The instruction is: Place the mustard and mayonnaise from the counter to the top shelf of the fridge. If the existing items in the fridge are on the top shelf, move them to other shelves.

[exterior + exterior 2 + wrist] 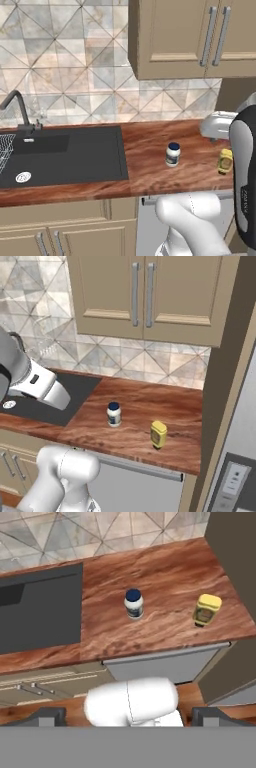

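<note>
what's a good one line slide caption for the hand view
Open gripper looks down on the mayonnaise and mustard standing apart on the counter.

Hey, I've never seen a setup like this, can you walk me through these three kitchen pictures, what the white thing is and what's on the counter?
The white thing is a robot arm in a computer-drawn kitchen. Two pictures come from cameras behind it, to its left and right. The third looks from the arm's hand, whose fingers are spread and hold nothing. On the wooden counter stand a white mayonnaise jar with a dark lid and a yellow mustard bottle, set apart. A black sink lies to their left, with cupboards above.
</note>
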You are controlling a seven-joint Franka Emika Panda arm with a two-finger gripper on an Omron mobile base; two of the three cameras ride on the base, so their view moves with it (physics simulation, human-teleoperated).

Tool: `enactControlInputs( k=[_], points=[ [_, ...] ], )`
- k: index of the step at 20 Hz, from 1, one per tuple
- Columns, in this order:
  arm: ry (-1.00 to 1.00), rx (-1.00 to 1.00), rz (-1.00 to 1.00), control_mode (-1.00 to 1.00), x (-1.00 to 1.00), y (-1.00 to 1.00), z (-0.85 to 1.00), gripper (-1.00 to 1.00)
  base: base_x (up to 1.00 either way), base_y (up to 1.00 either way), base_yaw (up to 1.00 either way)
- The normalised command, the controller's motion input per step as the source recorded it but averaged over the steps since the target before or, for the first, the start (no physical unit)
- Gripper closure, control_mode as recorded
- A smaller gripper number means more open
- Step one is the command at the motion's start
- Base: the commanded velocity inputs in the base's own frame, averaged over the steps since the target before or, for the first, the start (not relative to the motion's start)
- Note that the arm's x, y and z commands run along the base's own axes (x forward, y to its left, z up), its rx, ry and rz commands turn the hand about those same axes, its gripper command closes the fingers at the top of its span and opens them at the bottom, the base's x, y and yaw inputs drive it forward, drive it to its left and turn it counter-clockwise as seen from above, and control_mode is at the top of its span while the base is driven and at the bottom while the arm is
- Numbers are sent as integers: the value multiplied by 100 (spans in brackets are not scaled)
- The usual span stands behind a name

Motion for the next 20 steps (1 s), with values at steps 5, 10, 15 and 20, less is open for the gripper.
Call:
enactControlInputs(
  k=[5, 10, 15, 20],
  points=[
    [0, -1, 0, -100, 54, -6, -60, -100, 0, 0, 0],
    [0, -7, 0, -100, 81, 0, -83, -100, 0, 0, 0],
    [0, -3, 0, -100, 91, 0, -78, -100, 0, 0, 0],
    [0, -2, 0, -100, 83, -14, -52, -100, 0, 0, 0]
  ],
)
